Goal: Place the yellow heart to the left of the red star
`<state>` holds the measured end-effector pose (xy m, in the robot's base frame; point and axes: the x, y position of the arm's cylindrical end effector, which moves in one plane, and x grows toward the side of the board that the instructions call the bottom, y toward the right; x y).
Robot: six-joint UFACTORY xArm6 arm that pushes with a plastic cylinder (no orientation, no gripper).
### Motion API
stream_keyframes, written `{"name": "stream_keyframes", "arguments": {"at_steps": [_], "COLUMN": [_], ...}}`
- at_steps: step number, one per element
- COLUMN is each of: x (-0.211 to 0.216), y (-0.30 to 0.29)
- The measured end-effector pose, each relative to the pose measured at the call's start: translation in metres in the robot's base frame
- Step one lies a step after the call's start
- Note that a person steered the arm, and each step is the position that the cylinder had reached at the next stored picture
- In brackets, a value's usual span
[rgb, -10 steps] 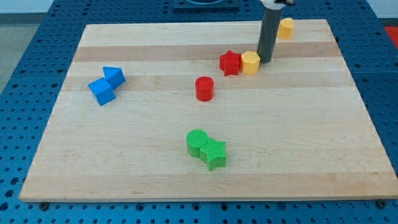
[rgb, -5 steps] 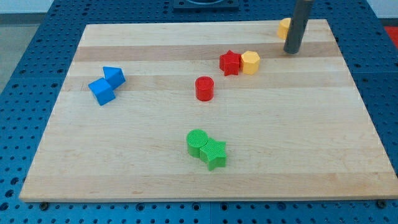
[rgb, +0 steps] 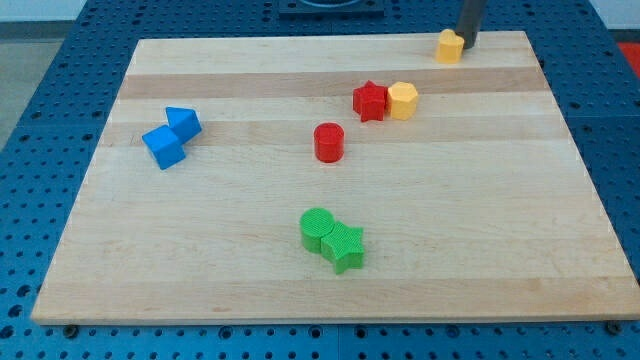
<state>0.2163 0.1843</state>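
Note:
The red star (rgb: pixel 369 101) lies on the wooden board (rgb: pixel 480 200), right of its middle and toward the view's top. A yellow hexagon-like block (rgb: pixel 402 100) touches the star's right side. A second small yellow block (rgb: pixel 450 46), which looks like the heart, sits at the board's top edge toward the right. My tip (rgb: pixel 467 46) is right against that block's right side, at the top edge. Most of the rod is cut off by the frame.
A red cylinder (rgb: pixel 329 142) stands below and left of the star. Two blue blocks (rgb: pixel 183 122) (rgb: pixel 163 147) touch at the left. A green cylinder (rgb: pixel 317 228) and a green star (rgb: pixel 344 247) touch near the bottom middle.
My tip has moved from beside the yellow hexagon up and right to the board's top edge. The small yellow block there has shifted slightly left. The other blocks have not moved.

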Motion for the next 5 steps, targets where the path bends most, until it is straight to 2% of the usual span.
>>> {"name": "stream_keyframes", "arguments": {"at_steps": [3,5], "x": [0.0,-0.001], "y": [-0.064,-0.061]}}
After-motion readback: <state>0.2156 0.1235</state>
